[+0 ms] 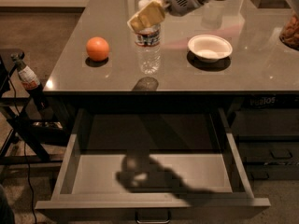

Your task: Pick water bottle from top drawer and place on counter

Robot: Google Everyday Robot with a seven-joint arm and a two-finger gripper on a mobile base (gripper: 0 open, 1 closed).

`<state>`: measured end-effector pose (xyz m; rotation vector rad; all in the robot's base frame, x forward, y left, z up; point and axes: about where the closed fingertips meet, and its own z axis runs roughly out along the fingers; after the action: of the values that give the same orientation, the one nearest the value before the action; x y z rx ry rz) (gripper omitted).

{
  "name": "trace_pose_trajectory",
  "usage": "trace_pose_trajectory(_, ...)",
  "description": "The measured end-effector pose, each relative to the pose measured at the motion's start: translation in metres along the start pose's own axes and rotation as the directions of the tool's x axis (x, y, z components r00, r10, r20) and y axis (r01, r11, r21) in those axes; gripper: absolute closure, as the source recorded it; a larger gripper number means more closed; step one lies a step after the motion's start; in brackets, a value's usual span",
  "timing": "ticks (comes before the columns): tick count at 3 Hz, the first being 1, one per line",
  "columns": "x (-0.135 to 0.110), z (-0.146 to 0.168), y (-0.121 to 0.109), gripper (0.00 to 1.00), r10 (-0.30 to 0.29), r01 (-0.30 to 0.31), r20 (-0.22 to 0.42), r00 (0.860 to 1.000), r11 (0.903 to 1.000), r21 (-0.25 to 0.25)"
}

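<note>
The water bottle (pixel 148 50), clear plastic with a thin dark-and-red label band, hangs upright just above the counter (pixel 112 17), its shadow on the surface below it. My gripper (pixel 145 17) comes in from the upper right and is shut on the water bottle's top; its tan fingers (pixel 148 15) hide the cap. The top drawer (pixel 152 171) stands pulled open below the counter's front edge, with only the arm's shadow on its pale bottom.
An orange (pixel 97 48) lies on the counter left of the bottle. A white bowl (pixel 210 47) sits to its right. A snack jar (pixel 291 29) is at the right edge. A dark soda bottle (pixel 28 80) stands on a rack at the left. Dark lower drawers (pixel 271 148) are at the right.
</note>
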<state>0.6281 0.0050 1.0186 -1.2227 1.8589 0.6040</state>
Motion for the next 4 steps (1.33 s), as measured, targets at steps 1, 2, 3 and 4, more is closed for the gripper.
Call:
trace_pose_trajectory(1, 0.0, 0.0, 0.0, 1.0, 0.0, 0.0, 0.0, 1.0, 1.0, -0.001)
trace_pose_trajectory(2, -0.001, 0.006, -0.017, 1.0, 0.034, -0.034, 0.014, 0.999, 0.9994, -0.002)
trace_pose_trajectory(3, 0.002, 0.012, -0.036, 1.0, 0.071, -0.071, 0.017, 0.997, 0.9975, 0.002)
trace_pose_trajectory(4, 0.014, 0.015, -0.055, 1.0, 0.113, -0.113, 0.006, 0.994, 0.9935, 0.011)
